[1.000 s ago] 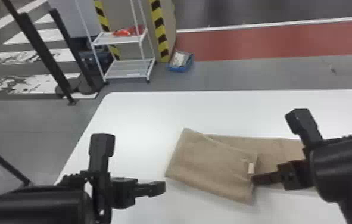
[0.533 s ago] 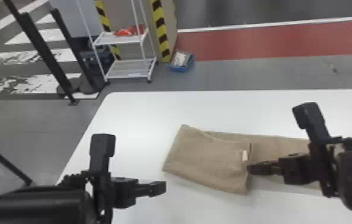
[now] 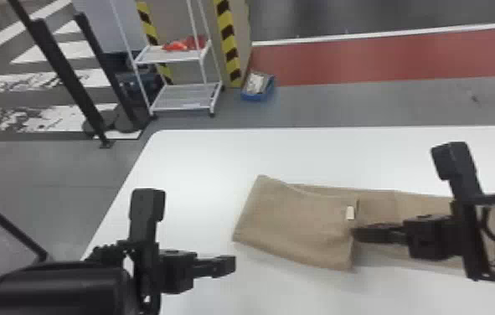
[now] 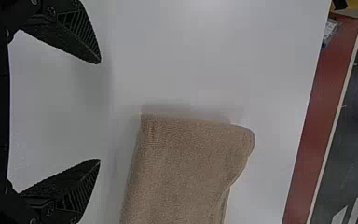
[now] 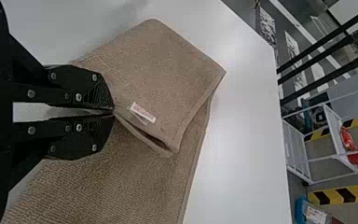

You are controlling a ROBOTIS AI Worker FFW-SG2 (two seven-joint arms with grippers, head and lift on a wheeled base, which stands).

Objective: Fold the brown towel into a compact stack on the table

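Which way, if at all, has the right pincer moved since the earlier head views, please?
Yes, the right pincer has shifted away from the robot, toward the white table's far edge.

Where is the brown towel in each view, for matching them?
Head view: brown towel, lower half, right of centre, on the table.
Left wrist view: towel, ahead of the open jaws, cut by the picture's edge.
Right wrist view: towel, mid-picture, pinched in the jaws.
Shared landmark: black-and-yellow striping beyond the table.
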